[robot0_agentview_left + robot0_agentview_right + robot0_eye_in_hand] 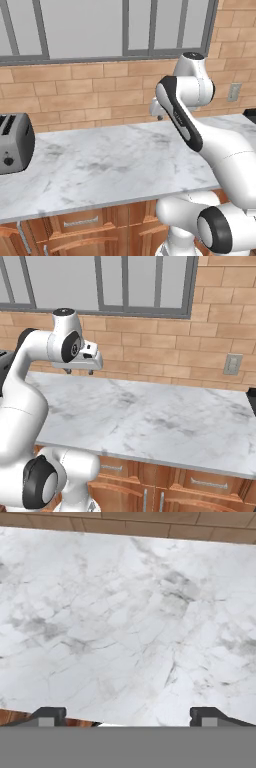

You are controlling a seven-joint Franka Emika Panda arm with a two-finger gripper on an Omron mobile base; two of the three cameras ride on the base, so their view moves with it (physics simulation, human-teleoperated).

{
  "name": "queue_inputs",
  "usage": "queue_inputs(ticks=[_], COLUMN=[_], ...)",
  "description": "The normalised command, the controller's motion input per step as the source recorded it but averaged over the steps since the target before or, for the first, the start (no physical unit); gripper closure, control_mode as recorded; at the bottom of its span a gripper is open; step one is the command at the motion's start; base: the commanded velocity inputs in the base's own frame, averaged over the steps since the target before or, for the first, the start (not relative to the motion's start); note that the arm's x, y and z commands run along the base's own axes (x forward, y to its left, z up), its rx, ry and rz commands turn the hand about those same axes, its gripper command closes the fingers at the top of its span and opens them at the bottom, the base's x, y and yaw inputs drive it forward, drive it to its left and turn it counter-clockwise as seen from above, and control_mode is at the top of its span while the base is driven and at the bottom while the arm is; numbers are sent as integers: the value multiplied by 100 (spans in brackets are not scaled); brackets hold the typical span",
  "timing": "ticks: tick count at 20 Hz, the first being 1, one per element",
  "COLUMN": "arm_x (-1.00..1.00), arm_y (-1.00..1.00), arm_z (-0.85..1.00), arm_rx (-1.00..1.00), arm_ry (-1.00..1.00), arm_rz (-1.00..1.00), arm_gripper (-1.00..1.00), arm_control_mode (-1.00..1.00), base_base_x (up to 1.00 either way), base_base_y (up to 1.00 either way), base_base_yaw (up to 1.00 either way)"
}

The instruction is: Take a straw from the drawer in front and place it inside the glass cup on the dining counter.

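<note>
Above the brick-backed marble worktop (110, 165) your gripper (79, 371) hung spread, holding nothing. You had a toaster (15, 142) at nine o'clock, a closed drawer (80, 220) at six.

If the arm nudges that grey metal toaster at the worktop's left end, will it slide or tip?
The boxy grey metal toaster sits low and wide, so tipping seems unlikely. On the smooth white marble worktop it would probably slide. It looks fairly heavy for its size.

Bright, even, shadowless rendered light, no glare; slightly soft, low-resolution textures throughout.
</note>
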Motion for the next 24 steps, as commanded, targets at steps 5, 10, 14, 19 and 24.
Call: queue_inputs(ticks=[5, 10, 14, 19, 24], arm_x=[0, 0, 0, 0, 0], arm_y=[0, 0, 0, 0, 0], arm_z=[0, 0, 0, 0, 0], arm_rx=[0, 0, 0, 0, 0], arm_ry=[0, 0, 0, 0, 0], arm_rz=[0, 0, 0, 0, 0], arm_gripper=[-100, -100, -100, -100, -100], arm_control_mode=[100, 100, 100, 100, 100], base_base_x=[-45, -51, -37, -28, -8], base_base_y=[0, 0, 0, 1, 16], base_base_yaw=[0, 0, 0, 0, 0])
